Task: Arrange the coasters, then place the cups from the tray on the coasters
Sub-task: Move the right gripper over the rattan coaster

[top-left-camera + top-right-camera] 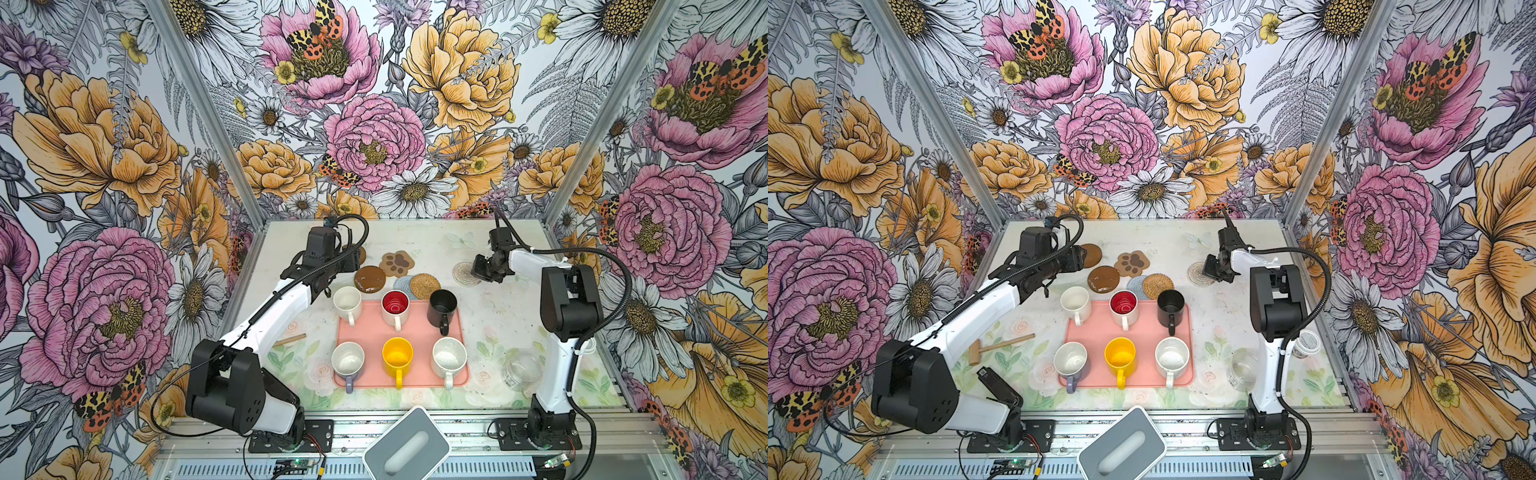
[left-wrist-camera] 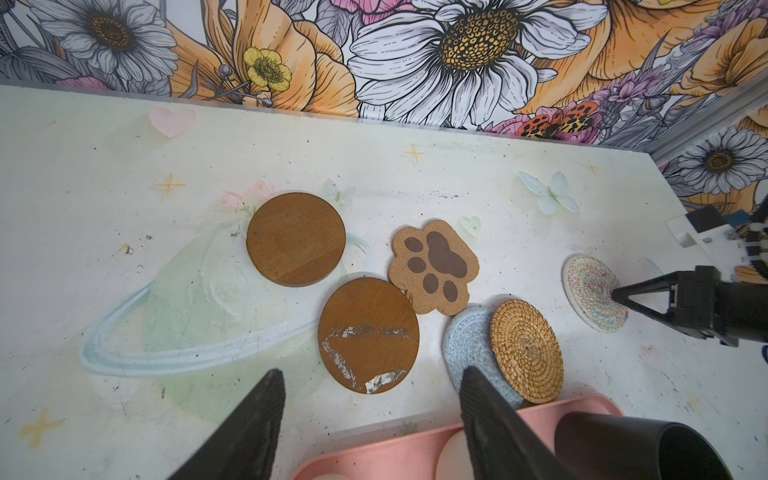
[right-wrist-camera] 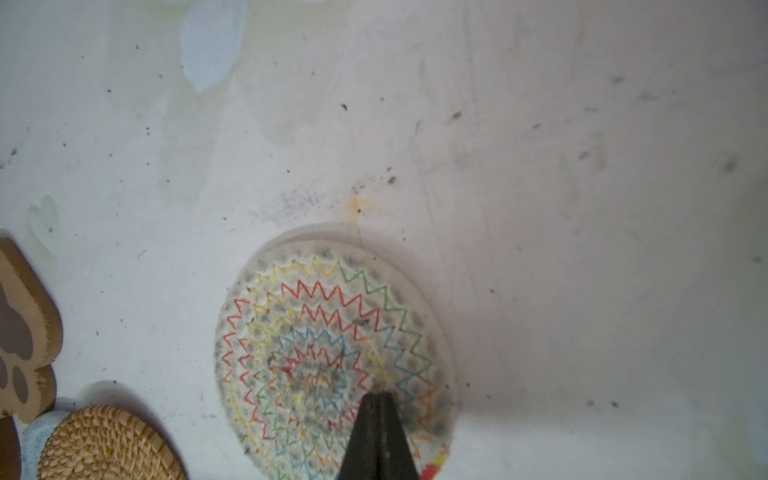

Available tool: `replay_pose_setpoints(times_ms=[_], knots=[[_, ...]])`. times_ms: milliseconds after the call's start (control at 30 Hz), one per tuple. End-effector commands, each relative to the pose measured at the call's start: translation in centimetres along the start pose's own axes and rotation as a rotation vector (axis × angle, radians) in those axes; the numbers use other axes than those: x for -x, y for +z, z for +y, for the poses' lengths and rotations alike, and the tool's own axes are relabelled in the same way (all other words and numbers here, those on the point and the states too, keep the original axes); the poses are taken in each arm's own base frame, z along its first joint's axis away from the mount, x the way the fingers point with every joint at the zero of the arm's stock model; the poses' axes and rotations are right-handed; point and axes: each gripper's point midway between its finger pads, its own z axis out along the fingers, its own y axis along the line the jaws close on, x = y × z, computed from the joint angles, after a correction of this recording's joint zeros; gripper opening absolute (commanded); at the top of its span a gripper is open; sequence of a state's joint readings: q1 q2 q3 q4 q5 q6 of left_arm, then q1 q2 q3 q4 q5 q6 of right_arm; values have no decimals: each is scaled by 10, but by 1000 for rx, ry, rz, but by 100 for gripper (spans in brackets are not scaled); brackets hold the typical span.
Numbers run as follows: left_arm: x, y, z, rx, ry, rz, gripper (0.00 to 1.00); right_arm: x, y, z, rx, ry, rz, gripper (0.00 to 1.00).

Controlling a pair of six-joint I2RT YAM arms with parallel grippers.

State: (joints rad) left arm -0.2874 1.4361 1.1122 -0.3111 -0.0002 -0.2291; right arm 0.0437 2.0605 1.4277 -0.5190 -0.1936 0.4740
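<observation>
between floral walls [image 1: 374,124], scuffed, maybe stained pale table [image 3: 540,166]; coasters [image 1: 370,279] at back.

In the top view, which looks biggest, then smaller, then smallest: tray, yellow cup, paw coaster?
1. Tray.
2. Yellow cup, handle included.
3. Paw coaster, only slightly smaller; it lies farther from the camera, so these two are unsure.

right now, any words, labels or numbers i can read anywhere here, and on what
No text is readable.
Label on the jar: print too small to read.
White tag on the black bar by the left arm's base: too blurred.
Cups, coasters, tray: no writing seen.
</observation>
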Motion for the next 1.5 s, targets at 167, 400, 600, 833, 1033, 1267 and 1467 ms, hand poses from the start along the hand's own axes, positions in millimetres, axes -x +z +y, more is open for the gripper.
replay_pose_setpoints(times_ms=[167, 400, 600, 833, 1033, 1267, 1467], knots=[[3, -11, 3, 29, 17, -30, 69, -5, -22, -28, -84, 14, -3, 0], [2, -12, 3, 31, 21, -31, 70, -12, -30, -32, -95, 0, -3, 0], [1, -13, 0, 24, 22, -30, 70, 1, -42, -11, -14, -30, -29, 0], [1, -17, -6, 12, 30, -36, 71, 25, -74, 34, 112, -107, -106, 1], [3, -19, -11, 4, 37, -44, 71, 3, -72, 100, 227, -233, -64, 14], [1, -22, -14, -6, 44, -44, 72, -33, -48, 170, 319, -372, 21, 27], [-3, -25, -12, -3, 44, -43, 73, -61, -27, 212, 380, -452, 105, 30]])
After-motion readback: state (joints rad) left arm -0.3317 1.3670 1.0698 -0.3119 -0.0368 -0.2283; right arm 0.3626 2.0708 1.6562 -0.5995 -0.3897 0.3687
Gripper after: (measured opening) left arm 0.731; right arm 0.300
